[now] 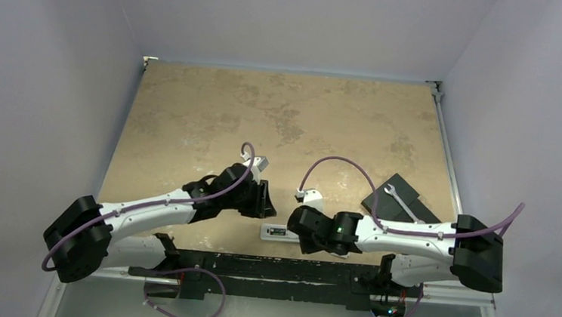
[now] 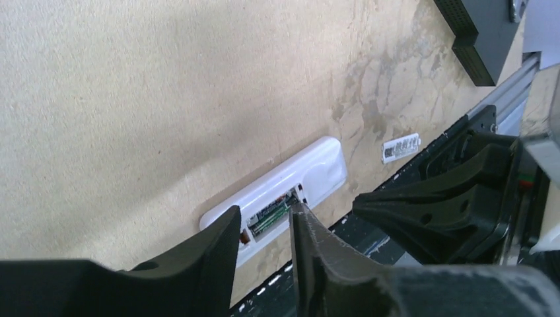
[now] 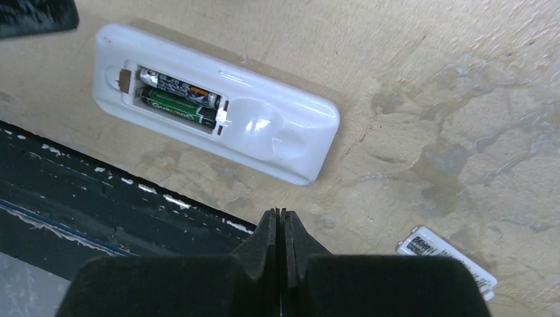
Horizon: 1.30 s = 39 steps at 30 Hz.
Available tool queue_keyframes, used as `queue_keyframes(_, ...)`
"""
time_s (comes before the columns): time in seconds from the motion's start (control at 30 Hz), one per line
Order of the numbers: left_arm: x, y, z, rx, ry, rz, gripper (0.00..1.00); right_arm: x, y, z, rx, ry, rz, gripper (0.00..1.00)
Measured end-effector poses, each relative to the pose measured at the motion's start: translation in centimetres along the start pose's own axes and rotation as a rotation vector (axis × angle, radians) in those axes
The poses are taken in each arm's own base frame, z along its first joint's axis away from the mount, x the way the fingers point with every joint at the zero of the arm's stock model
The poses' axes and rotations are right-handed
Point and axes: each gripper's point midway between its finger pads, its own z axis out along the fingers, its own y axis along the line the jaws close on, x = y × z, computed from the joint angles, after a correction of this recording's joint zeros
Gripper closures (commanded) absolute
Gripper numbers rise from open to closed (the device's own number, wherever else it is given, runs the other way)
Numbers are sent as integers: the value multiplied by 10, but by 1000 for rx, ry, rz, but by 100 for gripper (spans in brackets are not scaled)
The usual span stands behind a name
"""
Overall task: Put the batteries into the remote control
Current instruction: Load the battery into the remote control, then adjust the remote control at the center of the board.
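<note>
Plainly, the remote control (image 3: pixel 277 132) lies just beyond both pairs of jaws.

The white oblong plastic remote (image 3: pixel 264 125) lies at the table's near edge, with the black metal rail (image 3: pixel 99 191) just beside one long side, so there is no way in from there. The black left gripper (image 2: pixel 264 221), jaws apart, crowds its far side, and the black right gripper (image 3: pixel 280 218), jaws pressed together, stands close by. The mottled tan board (image 1: pixel 290 106) beyond gives open room.

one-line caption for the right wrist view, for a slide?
Right gripper shut and empty near the remote control, back up, both batteries seated in its open compartment, cover detached.
</note>
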Motion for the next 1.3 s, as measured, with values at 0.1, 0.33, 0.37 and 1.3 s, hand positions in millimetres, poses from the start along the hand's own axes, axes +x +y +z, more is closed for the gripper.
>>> queue_keyframes(0.1,-5,1,7,-25,7,22,93,7,-1,4,-12,16,13,100)
queue_keyframes(0.33,0,15,24,-86,49,47,100,12,1,14,-16,21,29,100)
queue_keyframes(0.37,2,17,27,-94,57,47,100,13,1,16,-11,25,28,100)
queue_keyframes(1.3,33,38,35,-136,182,51,100,-7,-5,38,84,13,62,100)
